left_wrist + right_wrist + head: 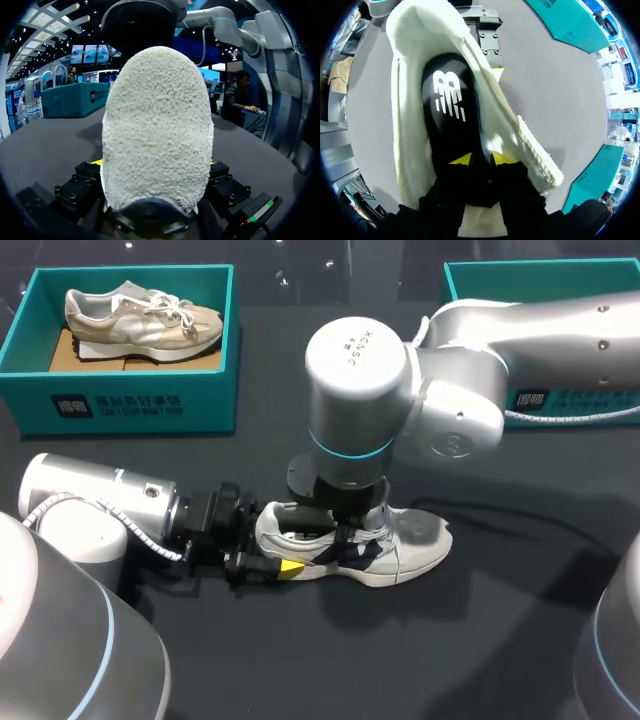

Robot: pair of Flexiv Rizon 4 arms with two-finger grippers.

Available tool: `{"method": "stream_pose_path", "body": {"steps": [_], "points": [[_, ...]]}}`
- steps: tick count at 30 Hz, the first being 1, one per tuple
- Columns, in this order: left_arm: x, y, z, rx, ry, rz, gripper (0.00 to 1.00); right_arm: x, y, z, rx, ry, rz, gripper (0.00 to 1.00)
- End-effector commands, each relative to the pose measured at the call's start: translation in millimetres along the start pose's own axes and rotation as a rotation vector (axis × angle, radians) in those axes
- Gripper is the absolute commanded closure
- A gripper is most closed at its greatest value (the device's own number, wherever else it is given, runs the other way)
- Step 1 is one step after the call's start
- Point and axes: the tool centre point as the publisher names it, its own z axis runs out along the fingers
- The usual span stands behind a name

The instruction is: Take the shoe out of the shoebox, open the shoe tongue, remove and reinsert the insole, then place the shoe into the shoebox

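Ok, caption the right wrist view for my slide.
Right gripper inside the white shoe, at its black insole.

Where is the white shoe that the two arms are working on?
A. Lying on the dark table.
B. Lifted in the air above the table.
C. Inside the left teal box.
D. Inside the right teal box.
A: the white shoe rests sole-down on the table, with the left gripper holding its heel and the right gripper down in its opening.

The shoe (157,130) hides most of the left gripper (268,552).
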Motion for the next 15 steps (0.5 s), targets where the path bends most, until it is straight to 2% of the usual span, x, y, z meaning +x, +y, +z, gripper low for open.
{"method": "stream_pose_path", "body": {"steps": [1,10,15], "points": [[1.0,0.4,0.7,-0.001,0.001,0.000,1.00,-4.7,-1.3,12.2,-0.009,0.028,-0.005,0.73],[1.0,0.4,0.7,-0.001,0.001,0.000,1.00,-2.5,-3.2,31.4,-0.017,0.091,-0.009,0.62],[1.0,0.4,0.7,-0.001,0.001,0.000,1.00,2.5,-4.6,39.6,-0.027,0.127,-0.011,0.63]]}}
